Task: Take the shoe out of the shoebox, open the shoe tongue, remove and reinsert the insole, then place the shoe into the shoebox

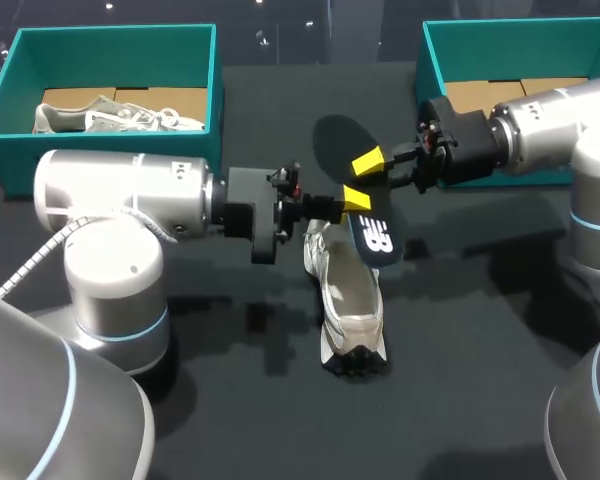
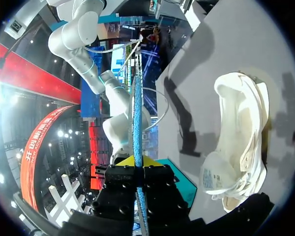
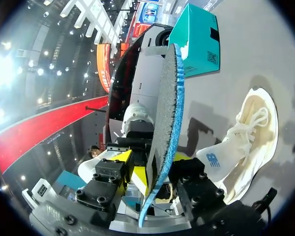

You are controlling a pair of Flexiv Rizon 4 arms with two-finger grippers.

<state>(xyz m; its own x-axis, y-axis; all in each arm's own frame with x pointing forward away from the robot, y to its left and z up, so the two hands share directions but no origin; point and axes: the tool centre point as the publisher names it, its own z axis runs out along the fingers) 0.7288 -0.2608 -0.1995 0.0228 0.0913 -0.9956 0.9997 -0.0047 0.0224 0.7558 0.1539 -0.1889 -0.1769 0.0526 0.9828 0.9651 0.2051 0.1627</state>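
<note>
Clamping dark, blue-edged insole (image 1: 338, 148) edge-on: left gripper (image 1: 358, 198), right gripper (image 1: 370, 162); white shoe (image 1: 348, 300) below.

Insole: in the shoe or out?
Out: left arm's fingers and right arm's fingers pinch the insole, apart from the shoe.

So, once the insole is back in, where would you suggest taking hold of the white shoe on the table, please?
Probably the heel collar, from straight above: the white shoe stands on its sole with its opening upward and tongue pulled forward, so one finger could slip inside and one outside that thin wall.
</note>
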